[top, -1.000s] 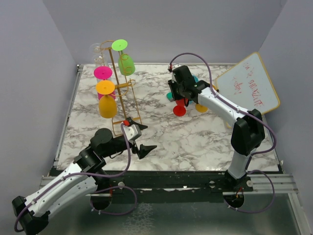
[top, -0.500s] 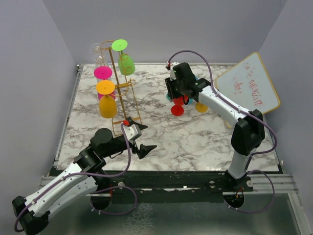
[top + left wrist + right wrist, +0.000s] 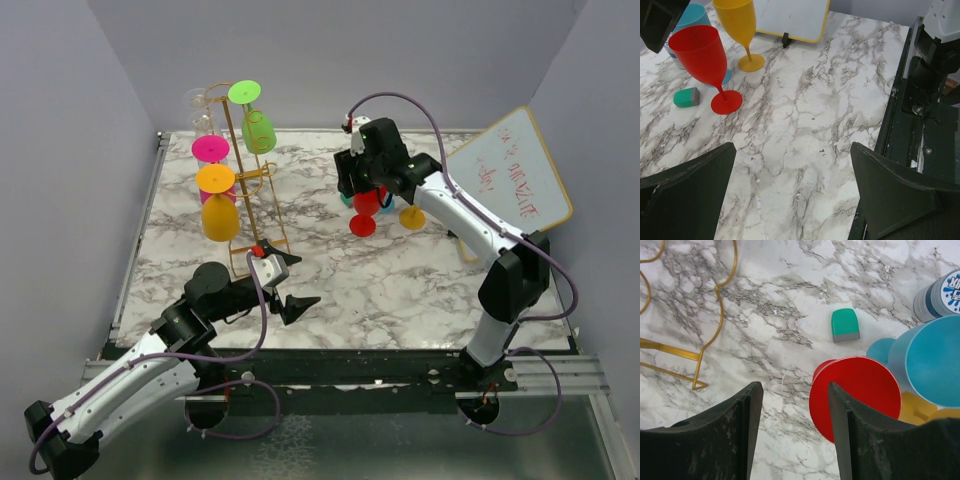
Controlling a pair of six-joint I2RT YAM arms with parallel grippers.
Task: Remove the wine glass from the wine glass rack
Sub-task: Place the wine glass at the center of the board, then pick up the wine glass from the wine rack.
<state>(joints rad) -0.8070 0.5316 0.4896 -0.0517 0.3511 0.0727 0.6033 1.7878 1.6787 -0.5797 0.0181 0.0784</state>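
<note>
Item: red wine glass (image 3: 364, 208). Off the rack, upright on marble table (image 3: 400, 290), right of centre, well apart from gold wine glass rack (image 3: 256, 178) at left rear. Neighbours: teal glass (image 3: 690, 17) and yellow glass (image 3: 740, 25) just behind it, small green/grey block (image 3: 687, 97) nr its foot, whiteboard (image 3: 510, 180) leaning at right edge. Rack stock, hung foot-up: green glass (image 3: 258, 130), pink glass (image 3: 211, 150), orange glass (image 3: 218, 210), faint clear glass (image 3: 200, 100) at top. R gripper (image 3: 795, 390): above red glass, jaws parted, nothing between; rim partly hidden behind one finger, contact can't tell. L gripper (image 3: 297, 282): well above table nr rack base, jaws spread full, empty.
</note>
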